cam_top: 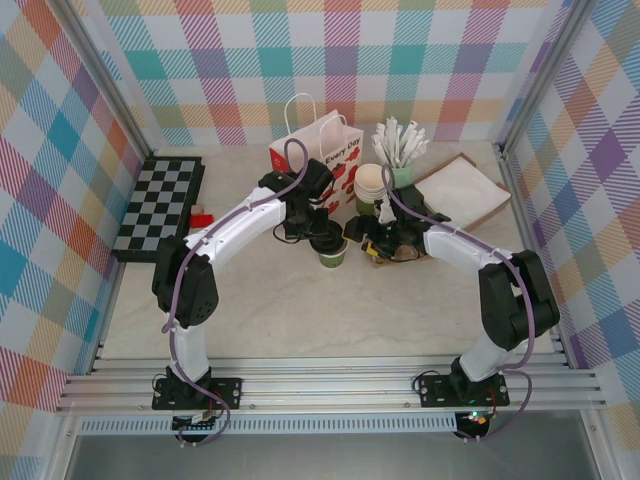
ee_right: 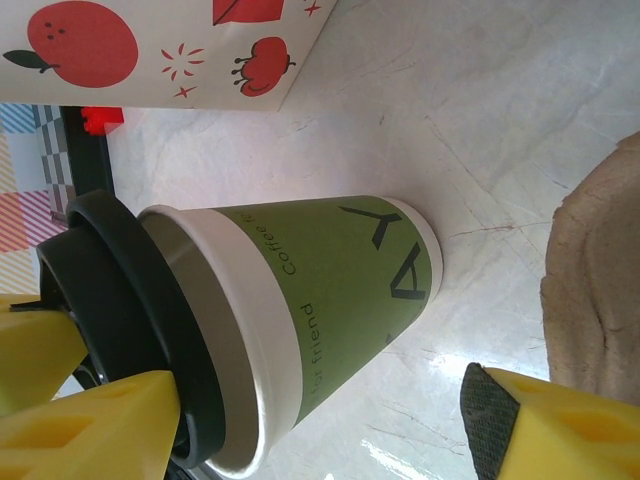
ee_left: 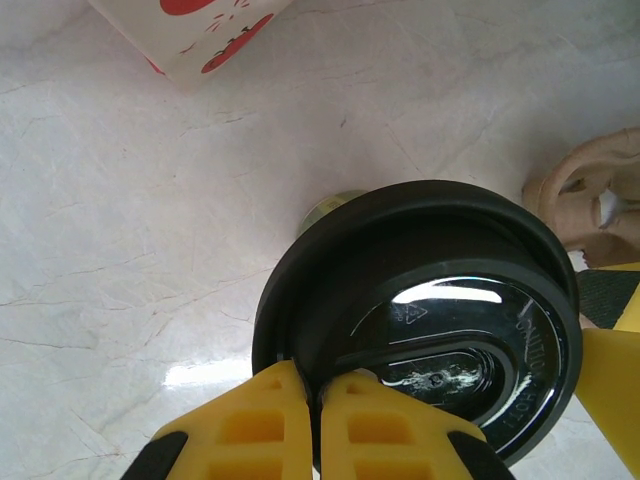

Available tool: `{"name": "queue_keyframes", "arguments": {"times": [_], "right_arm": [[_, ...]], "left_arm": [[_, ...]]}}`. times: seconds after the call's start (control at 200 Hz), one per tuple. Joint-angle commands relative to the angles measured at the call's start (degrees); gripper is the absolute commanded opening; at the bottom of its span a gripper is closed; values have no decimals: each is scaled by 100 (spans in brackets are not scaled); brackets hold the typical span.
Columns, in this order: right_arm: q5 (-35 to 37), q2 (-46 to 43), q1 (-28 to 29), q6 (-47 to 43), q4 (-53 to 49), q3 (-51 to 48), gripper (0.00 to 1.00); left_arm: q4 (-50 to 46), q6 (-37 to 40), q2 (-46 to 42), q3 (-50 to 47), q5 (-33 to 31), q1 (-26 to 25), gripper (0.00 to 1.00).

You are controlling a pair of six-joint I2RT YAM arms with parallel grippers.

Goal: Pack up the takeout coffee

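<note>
Setting: plaid walls (cam_top: 400, 60) in many colours stand around a pale marbled table (cam_top: 280, 310).
Left end effector (ee_left: 318, 385): we see it closed, its yellow fingers (ee_left: 250, 425) pinching the rim of the lid directly above the cup.
Lid (ee_left: 420, 260): round, glossy black plastic at the cup's mouth; we cannot tell whether it is pressed home.
Cup (ee_right: 340, 290): dark green paper with a white band at the top. It stands upright on the table, outside the carrier.
Right end effector (cam_top: 368, 243): its jaws are apart and grip nothing. It is level with the cup on the right arm's side, and one dark-padded finger (ee_right: 490, 420) shows near the cup's base.
Carrier (ee_right: 600, 290): brown cardboard, just beside the cup on the right arm's side.
Bag (cam_top: 320, 150): white paper with red fruit prints, standing behind the cup.
Cream cups (cam_top: 372, 185): a stack behind the cup, toward the right arm's side.
Stirrers (cam_top: 398, 140): white, in a pale green holder (cam_top: 403, 176), beyond the cream cups as seen from the cup.
Checkerboard (cam_top: 160, 205): well apart from the cup, on the left arm's side.
</note>
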Motion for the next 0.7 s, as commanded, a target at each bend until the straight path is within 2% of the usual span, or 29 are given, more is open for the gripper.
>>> {"name": "queue_keyframes", "arguments": {"times": [0.0, 0.235, 0.455, 0.535, 0.695], "right_arm": [[-65, -21, -2, 60, -17, 158, 75], [-94, -81, -2, 121, 2, 138, 75], [-79, -83, -2, 105, -31, 138, 73], [-117, -13, -1, 91, -52, 173, 71], [-122, 120, 0, 115, -68, 222, 65]], "left_arm": [[-165, 89, 97, 169, 119, -89, 0], [-306, 193, 256, 425, 304, -98, 0], [-632, 309, 397, 678, 141, -115, 0], [-721, 321, 456, 737, 25, -115, 0], [-708, 351, 611, 821, 184, -115, 0]]}}
